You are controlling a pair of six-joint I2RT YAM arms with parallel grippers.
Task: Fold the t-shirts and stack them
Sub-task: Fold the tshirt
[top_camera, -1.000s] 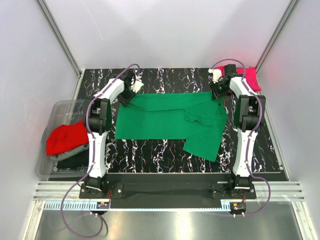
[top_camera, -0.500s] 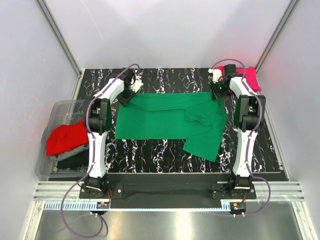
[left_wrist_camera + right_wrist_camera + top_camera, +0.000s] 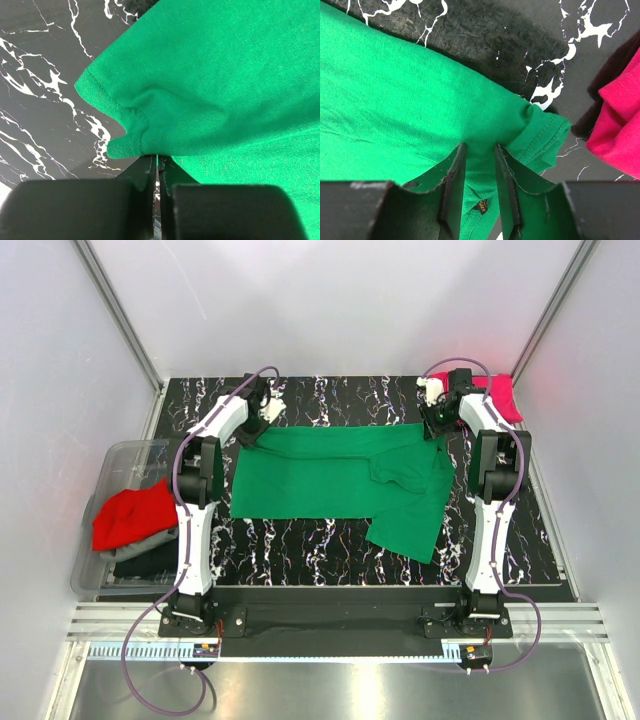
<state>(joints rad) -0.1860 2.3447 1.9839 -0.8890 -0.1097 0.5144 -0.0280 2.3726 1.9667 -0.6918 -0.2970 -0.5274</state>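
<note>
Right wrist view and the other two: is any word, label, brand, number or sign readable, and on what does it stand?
Small dark tag with gold marks, on the bright green cloth t-shirt: too small to read.
No other text, number or sign shows in any view.

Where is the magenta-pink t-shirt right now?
Top view: the magenta-pink t-shirt lies in the far right corner of the table, just behind the right hand at the green t-shirt corner.

Bright green t-shirt (image 3: 320, 475), spread flat, right side rumpled.
</note>
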